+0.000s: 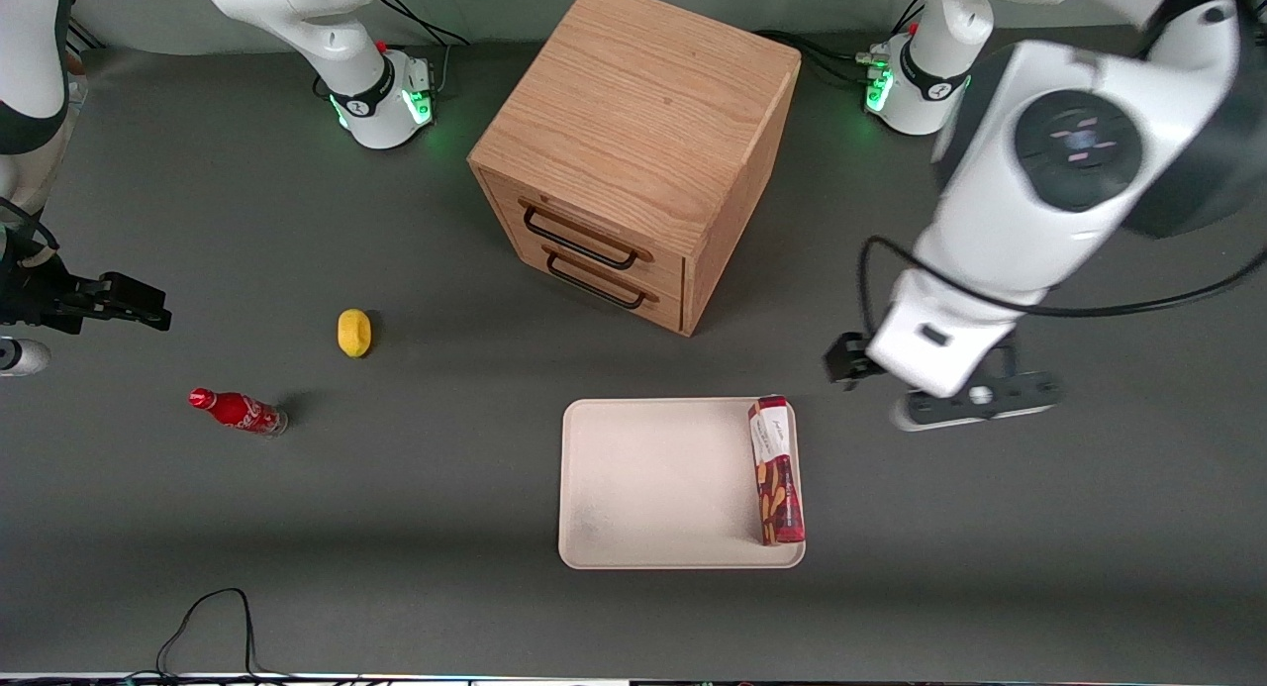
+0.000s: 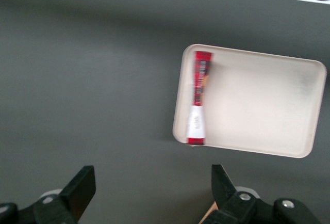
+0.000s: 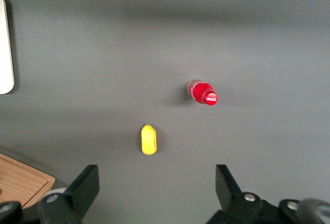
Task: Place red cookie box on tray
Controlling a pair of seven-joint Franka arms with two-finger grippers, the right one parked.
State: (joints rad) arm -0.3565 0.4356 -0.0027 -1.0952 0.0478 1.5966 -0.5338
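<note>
Front view shows the red cookie box (image 1: 777,470) lying flat in the tray (image 1: 653,488), along the tray's short rim at the working arm's end, its white end panel pointing away from the front camera. The tray sits on the grey bench (image 1: 416,528), nearer the front camera than the wooden drawer cabinet (image 1: 633,151), whose two drawers with dark handles look closed.

The tool (image 2: 152,193) hangs above bare bench just beside the tray, toward the working arm's end, apart from the box. In the left wrist view its two dark fingers (image 2: 80,188) stand wide apart, released, with nothing between them.

Toward the parked arm's end of the bench lie a yellow lemon-like fruit (image 1: 354,332) and a small red soda bottle (image 1: 238,411) on its side, the bottle nearer the front camera than the fruit.
</note>
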